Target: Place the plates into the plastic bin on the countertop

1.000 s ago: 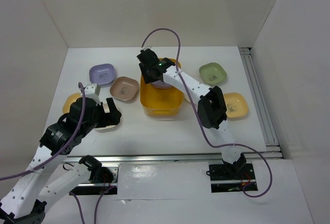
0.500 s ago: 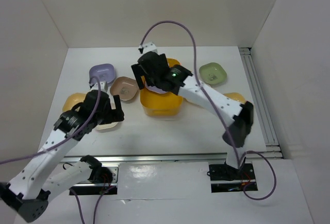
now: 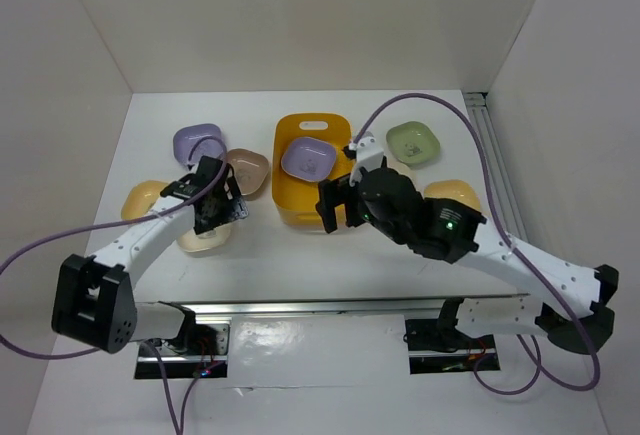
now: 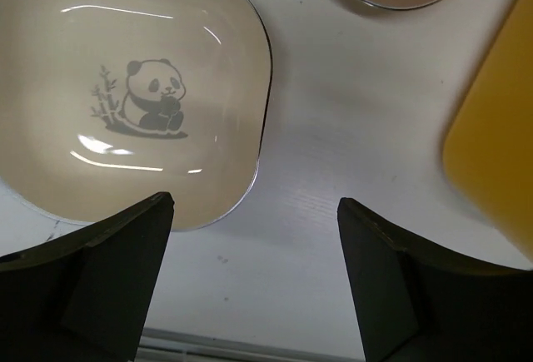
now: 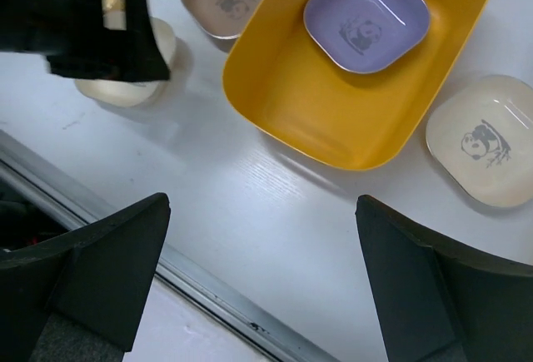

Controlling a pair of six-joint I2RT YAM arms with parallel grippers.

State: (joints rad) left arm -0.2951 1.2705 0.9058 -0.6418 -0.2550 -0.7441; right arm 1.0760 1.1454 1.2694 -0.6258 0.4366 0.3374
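The yellow-orange plastic bin (image 3: 288, 205) stands mid-countertop with one lavender plate (image 3: 308, 158) lying flat inside it (image 5: 366, 17). My right gripper (image 3: 335, 205) hangs open over bare countertop just in front of the bin (image 5: 333, 121), with nothing between its fingers (image 5: 262, 287). My left gripper (image 3: 213, 200) is open, low over a cream panda plate (image 4: 133, 87); the plate's right rim lies between the fingers (image 4: 254, 287). Other plates lie around: lavender (image 3: 197, 142), brown-pink (image 3: 245, 168), yellow-orange (image 3: 143, 198), green (image 3: 413, 141), yellow-orange (image 3: 455, 200) and cream (image 5: 487, 137).
White walls close in the countertop (image 3: 300, 255) on three sides. A metal rail (image 3: 330, 305) runs along the near edge, and another rail (image 3: 500, 185) along the right side. The bin's wall (image 4: 500, 146) is close to the right of my left gripper.
My right gripper opened, left the lavender plate in the bin and drew back toward the near edge. My left arm reached farther out and lower over the cream plate.
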